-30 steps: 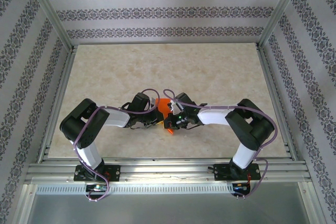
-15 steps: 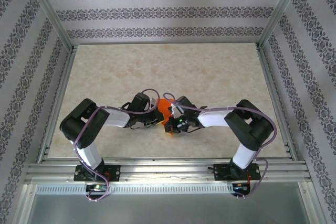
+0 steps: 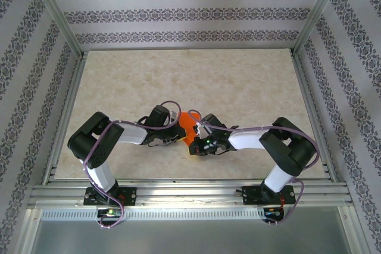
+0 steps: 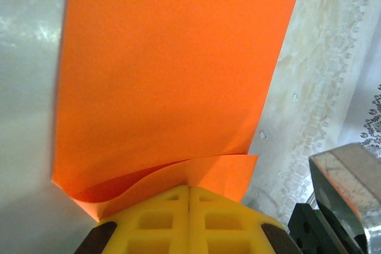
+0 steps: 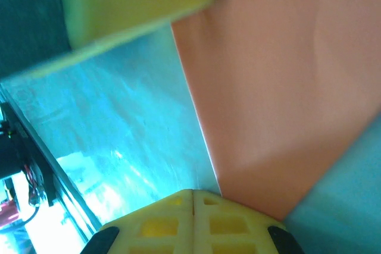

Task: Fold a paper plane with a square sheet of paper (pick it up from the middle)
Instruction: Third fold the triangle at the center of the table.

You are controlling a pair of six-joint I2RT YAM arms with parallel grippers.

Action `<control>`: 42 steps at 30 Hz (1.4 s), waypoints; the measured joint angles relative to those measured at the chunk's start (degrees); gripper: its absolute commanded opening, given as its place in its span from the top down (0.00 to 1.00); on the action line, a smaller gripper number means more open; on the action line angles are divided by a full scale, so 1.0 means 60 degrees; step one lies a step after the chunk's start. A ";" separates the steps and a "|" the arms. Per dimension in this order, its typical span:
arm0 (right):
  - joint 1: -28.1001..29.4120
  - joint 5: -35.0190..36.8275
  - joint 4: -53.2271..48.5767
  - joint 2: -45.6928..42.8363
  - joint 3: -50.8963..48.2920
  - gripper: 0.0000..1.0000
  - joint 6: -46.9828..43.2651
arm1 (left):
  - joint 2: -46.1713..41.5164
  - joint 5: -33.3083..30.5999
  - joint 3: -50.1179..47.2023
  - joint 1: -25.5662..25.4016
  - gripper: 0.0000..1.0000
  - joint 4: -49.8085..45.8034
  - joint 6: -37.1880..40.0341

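The square sheet of paper (image 4: 172, 69) is bright orange and folded over, with two layers showing near my left gripper (image 4: 189, 190). That gripper is shut on the sheet's near edge. From above, the sheet (image 3: 188, 125) sits between the two wrists, just off the table. My right gripper (image 5: 192, 194) is shut, its tips against the tabletop beside the sheet's corner (image 5: 280, 87); the paper edge runs behind its right finger. One yellow finger of the left gripper (image 5: 137, 4) shows at the top of the right wrist view. The paper plane is out of view.
The marbled tabletop (image 3: 190, 81) lies open beyond the arms. Patterned walls and an aluminium frame (image 3: 309, 93) enclose it. Both arms meet near the table's front centre, with the right gripper (image 3: 193, 149) close beside the left gripper (image 3: 177, 137).
My right gripper has swung toward the near edge and lower, coming down beside the sheet. The left arm has held still with the sheet.
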 measured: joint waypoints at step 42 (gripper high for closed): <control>-0.0554 -0.0197 0.0007 0.0834 0.0845 1.00 0.0386 | -0.0532 -0.0011 0.0000 0.0000 1.00 -0.0597 0.0004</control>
